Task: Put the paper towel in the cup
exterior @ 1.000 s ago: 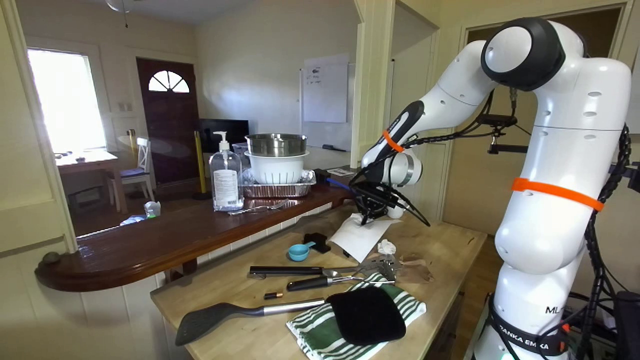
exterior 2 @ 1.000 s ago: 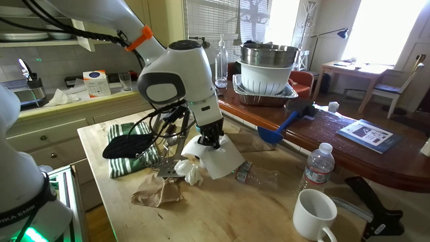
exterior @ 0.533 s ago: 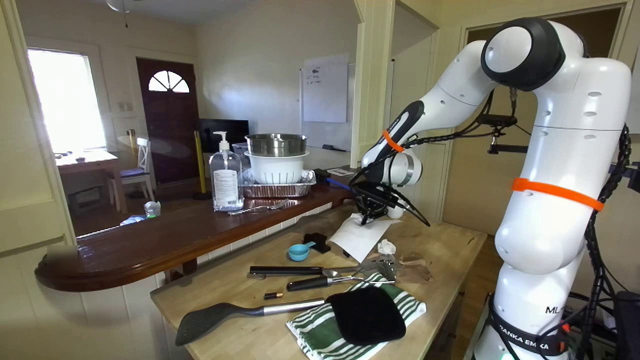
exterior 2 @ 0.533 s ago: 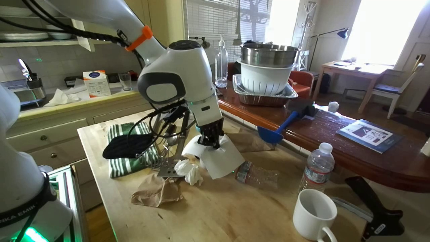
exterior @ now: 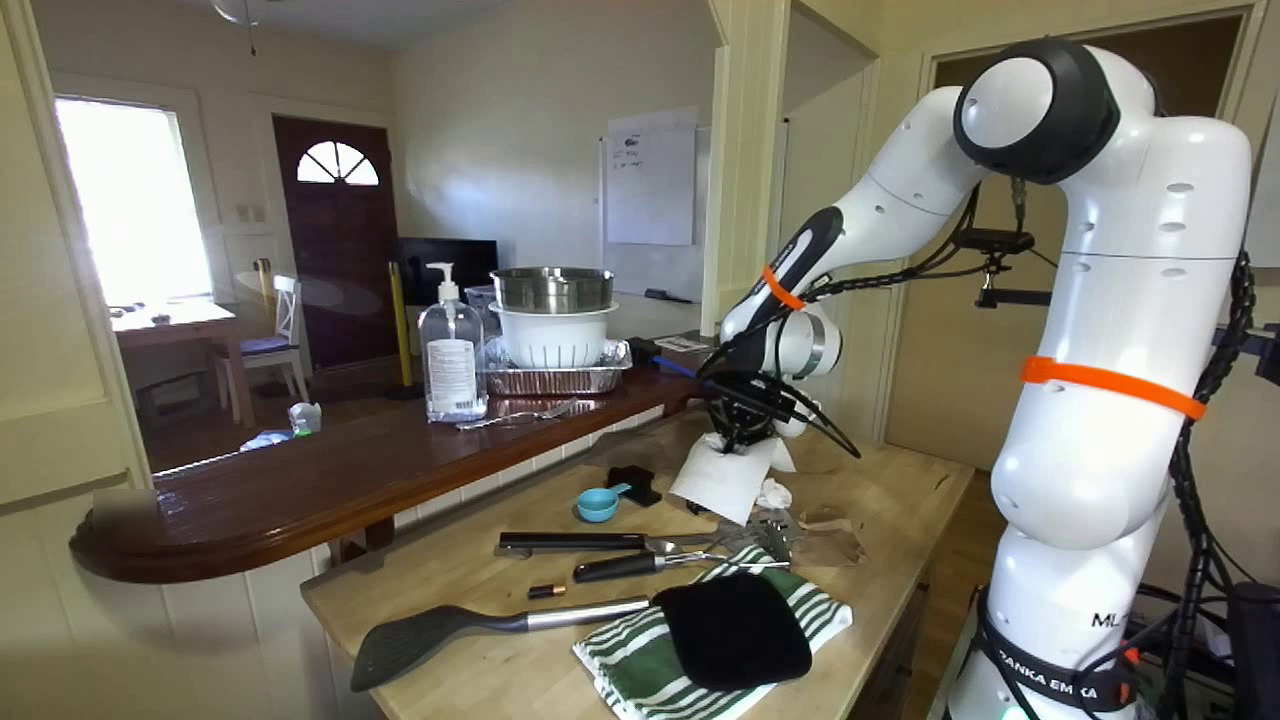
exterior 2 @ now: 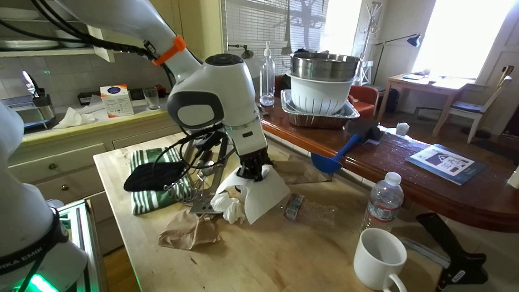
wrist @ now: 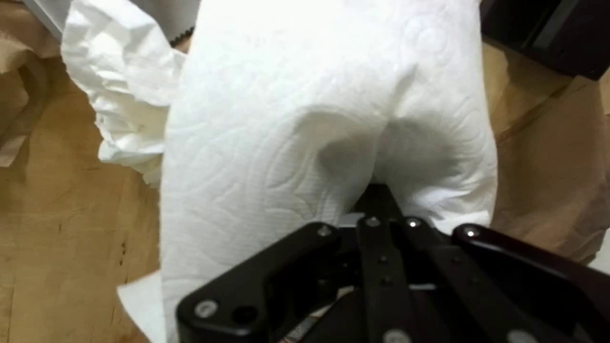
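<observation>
So, in an exterior view the claw (exterior: 734,445) points down and the towel (exterior: 722,485) hangs from it, over the table (exterior: 430,580). On that table: a blue scoop (exterior: 598,505), a spatula (exterior: 440,630), and a black pad (exterior: 735,632) lying on a striped cloth (exterior: 635,662).

Also in an exterior view, the towel droops on both sides of the claw, kinda like a tent. Its lower corner is just beside a crumpled wad (exterior 2: 230,209); can't tell if it's touching the table. A crushed bottle (exterior 2: 310,211) lies near it, and a mug (exterior 2: 377,265) stands well apart, in front of a water bottle (exterior 2: 383,200). The cup I can make out.

Wrist view is clearest: the fingers (wrist: 376,202) are squeezed together on a fold of the towel, so the claw's holding it. The towel puckers around the pinch, and the wad pokes out past one edge.
</observation>
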